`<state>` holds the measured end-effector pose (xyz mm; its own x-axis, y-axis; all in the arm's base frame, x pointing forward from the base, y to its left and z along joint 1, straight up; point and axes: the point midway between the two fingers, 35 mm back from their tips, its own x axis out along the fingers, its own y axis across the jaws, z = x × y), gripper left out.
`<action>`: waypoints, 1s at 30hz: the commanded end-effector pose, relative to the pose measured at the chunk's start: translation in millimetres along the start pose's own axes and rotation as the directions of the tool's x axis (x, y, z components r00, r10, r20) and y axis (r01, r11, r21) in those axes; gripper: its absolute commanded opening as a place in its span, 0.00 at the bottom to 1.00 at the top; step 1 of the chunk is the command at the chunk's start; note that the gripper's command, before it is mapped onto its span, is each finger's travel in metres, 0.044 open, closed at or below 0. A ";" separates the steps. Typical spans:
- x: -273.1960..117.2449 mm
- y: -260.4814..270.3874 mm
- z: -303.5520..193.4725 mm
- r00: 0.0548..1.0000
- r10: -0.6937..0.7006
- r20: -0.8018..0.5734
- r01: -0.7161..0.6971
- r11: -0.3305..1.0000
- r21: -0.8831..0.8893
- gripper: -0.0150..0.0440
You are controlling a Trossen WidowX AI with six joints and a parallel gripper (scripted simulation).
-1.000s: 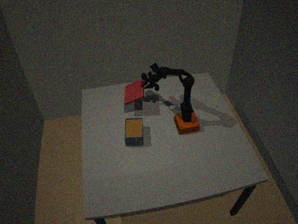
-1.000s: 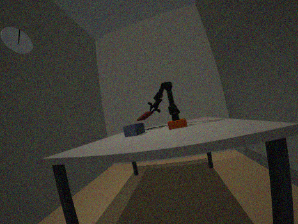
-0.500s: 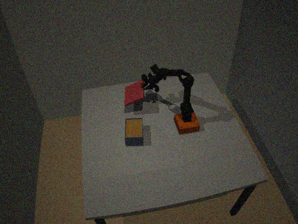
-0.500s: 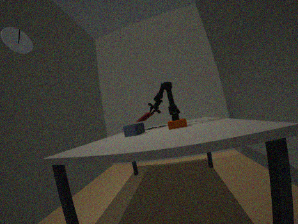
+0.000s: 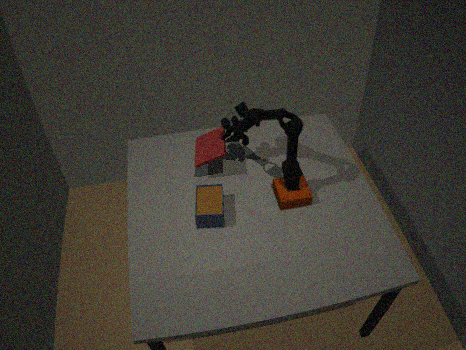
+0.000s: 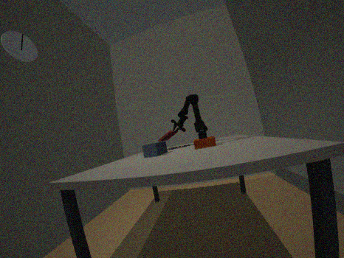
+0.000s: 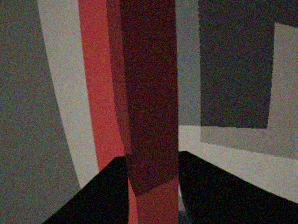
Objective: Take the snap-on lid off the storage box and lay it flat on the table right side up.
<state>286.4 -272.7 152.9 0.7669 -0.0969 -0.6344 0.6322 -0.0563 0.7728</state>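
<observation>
The red lid [image 5: 210, 147] [image 6: 167, 136] [image 7: 150, 90] is off the box and in the air, steeply tilted, with its far edge lower than the edge at my fingers. My gripper [image 5: 225, 135] [image 6: 176, 130] [image 7: 150, 164] is shut on the lid's edge; both dark fingers press against it in the wrist view. The blue storage box [image 5: 210, 221] [image 6: 155, 150] stands upright on the table, nearer the top camera than the lid. An orange-yellow surface shows within its blue rim; whether it is the inside or contents I cannot tell.
The arm's orange base [image 5: 293, 195] [image 6: 205, 142] stands on the white table [image 5: 270, 260] [image 6: 221, 162], to the right of the box and lid in the top and exterior views. Shadows of lid and arm fall on the table. The table's back edge is behind the lid.
</observation>
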 end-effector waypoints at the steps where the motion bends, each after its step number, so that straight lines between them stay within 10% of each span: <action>1: 1.0 0.9 0.4 1.000 0.010 0.000 -0.010 1.000 -0.011 0.25; 30: 16.2 -16.9 0.5 1.000 0.010 0.000 -0.010 1.000 -0.011 0.25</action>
<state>286.9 -273.4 128.5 0.7670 -0.0963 -0.6344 0.6321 -0.0565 0.7728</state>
